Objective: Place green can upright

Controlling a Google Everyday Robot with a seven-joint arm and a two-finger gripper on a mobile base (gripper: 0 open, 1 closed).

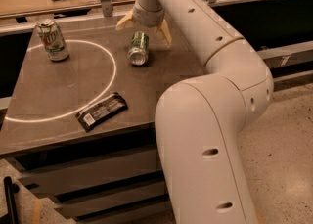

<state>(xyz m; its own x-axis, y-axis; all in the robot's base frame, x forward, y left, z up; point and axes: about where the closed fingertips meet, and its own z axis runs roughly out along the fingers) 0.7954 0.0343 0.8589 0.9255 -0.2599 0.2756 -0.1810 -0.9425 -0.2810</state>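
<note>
The big white arm point(210, 120) fills the right half of the frame, sweeping up from the lower right and bending back toward the top centre. Under it, the dark table point(146, 86) takes up the left and centre, with a white circle point(115, 66) painted on its top.

At the top centre the gripper point(144, 27) hangs nose-down over the table's far side. Its two yellowish fingers point(164, 31) are spread wide apart, clamped on nothing.

Right below it is the green can point(139, 48), flat on its side. Its long axis runs almost straight up and down the frame, with a silver end facing the lower edge and the far end tucked into the gap between the fingers. I cannot tell whether either finger touches it. The can lies just outside the circle's right edge.

In the lower left, a black snack wrapper point(101, 111) lies flat across the circle's line, well apart from the can. In the upper left, a white-and-green can point(53, 39) stands upright on the circle's far rim. Nothing sits between the gripper and the green can.
</note>
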